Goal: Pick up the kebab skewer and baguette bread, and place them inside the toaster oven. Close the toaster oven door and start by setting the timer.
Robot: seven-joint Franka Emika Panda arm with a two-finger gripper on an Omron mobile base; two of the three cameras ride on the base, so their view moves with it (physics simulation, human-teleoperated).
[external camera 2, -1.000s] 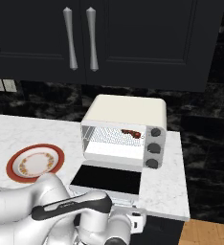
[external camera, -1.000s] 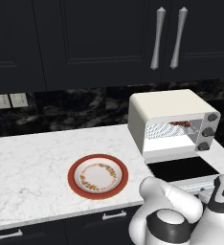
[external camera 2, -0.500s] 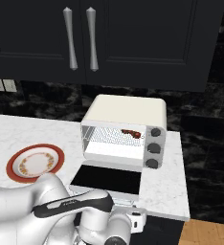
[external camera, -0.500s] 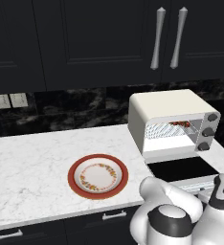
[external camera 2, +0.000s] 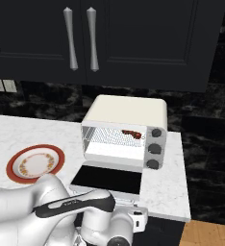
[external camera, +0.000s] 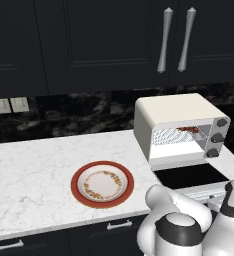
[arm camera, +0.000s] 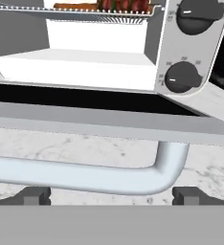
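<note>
- Kebab skewer [external camera 2: 131,133]: on the rack inside the toaster oven [external camera: 181,127], cut off at the hand view's top edge; an orange-brown strip beside it may be the baguette bread [arm camera: 75,6], hard to tell.
- Toaster oven door [external camera 2: 106,180]: folded down flat over the table [external camera: 34,172].
- End effector [arm camera: 111,195]: released, fingers spread wide, low at the door's silver handle [arm camera: 95,174].
- Plate [external camera: 102,183]: bare.

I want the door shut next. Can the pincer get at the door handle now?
Probably yes. The open pincer sits just before the handle of the lowered door, its fingertips on either side, with nothing between.
</note>
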